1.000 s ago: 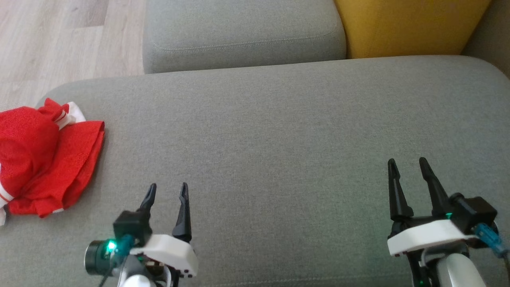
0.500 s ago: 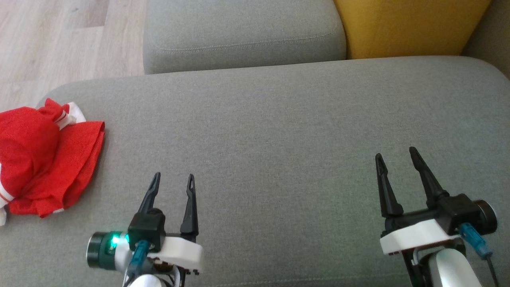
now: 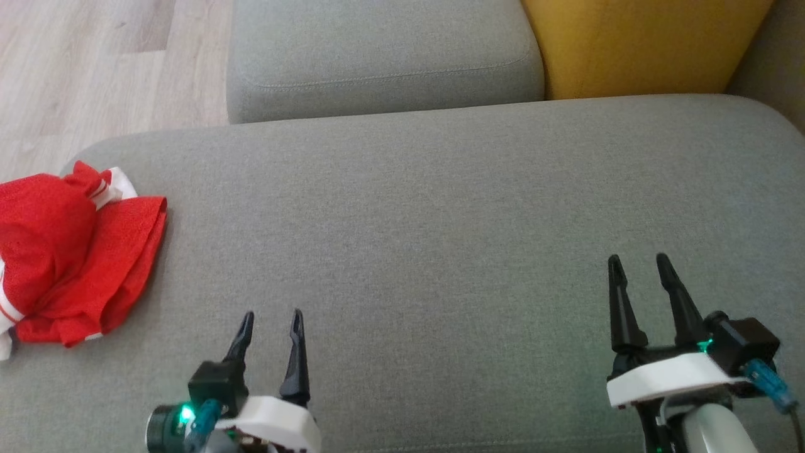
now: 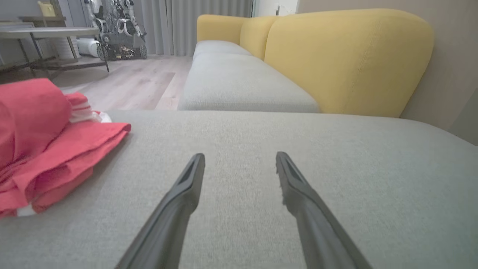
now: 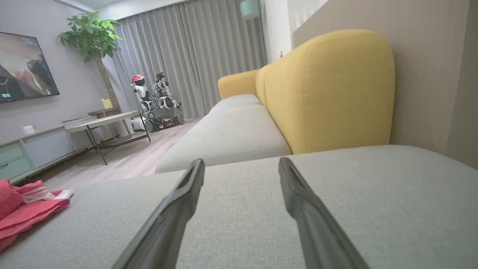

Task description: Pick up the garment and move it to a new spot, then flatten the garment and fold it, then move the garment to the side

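Both spread wide, empty: left gripper (image 3: 272, 314), right gripper (image 3: 636, 258). Red garment (image 3: 69, 258), cushion (image 3: 409, 220) left edge, long axis front-to-back.

Head view: soft even daylight on my seat cushion (image 3: 440, 220), sharp, no glare, shadows faint; green light (image 3: 185, 413) glows near left. Wrist views: my own fingers (image 4: 179, 205) near lens blurred, garment (image 4: 44, 142) soft at left, colours paler than head view, far room dimmer, edges slightly bowed.
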Tool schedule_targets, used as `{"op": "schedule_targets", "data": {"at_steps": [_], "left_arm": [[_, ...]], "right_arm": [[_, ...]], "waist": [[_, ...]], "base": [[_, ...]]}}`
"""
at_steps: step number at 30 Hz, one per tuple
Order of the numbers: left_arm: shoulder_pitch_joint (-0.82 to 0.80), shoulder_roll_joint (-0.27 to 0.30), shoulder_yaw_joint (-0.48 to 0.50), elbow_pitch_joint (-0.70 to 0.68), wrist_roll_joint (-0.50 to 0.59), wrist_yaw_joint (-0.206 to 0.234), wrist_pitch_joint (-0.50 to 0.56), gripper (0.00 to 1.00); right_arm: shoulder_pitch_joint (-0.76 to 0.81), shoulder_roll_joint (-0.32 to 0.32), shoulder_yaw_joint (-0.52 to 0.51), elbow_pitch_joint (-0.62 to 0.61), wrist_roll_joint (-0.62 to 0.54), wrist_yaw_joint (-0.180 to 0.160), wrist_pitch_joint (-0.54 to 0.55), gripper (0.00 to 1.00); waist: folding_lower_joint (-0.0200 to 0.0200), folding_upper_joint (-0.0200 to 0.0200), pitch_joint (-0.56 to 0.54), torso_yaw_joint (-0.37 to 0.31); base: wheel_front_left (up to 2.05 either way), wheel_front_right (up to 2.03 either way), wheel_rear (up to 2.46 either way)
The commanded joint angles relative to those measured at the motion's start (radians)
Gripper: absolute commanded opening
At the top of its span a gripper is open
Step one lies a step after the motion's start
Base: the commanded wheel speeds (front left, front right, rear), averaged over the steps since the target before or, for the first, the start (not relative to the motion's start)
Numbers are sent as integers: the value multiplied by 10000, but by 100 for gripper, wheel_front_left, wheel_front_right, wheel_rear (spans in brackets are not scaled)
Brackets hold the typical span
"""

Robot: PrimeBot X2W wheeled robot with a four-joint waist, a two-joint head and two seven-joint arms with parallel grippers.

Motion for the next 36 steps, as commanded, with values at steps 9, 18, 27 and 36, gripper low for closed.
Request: {"op": "schedule_targets", "data": {"at_steps": [9, 18, 27, 36], "left_arm": [[-394, -466, 1031, 185, 482, -668, -124, 100], [-379, -669, 1499, 211, 799, -920, -124, 100], [-265, -703, 1838, 130, 997, -1057, -124, 100], [-43, -710, 2215, -161, 1313, -1276, -124, 100]], "right_arm": [[-320, -93, 201, 130, 15, -7, 75, 100], [-315, -93, 342, 144, -23, -7, 118, 100], [-242, -93, 769, 36, -19, -7, 137, 100], [-94, -93, 1231, 81, 179, -7, 44, 100]], "waist": [[0, 0, -11, -16], [0, 0, 23, 552], [0, 0, 93, 1834], [0, 0, 115, 3430]], "base": [[0, 0, 0], [0, 0, 0], [0, 0, 0], [0, 0, 0]]}}
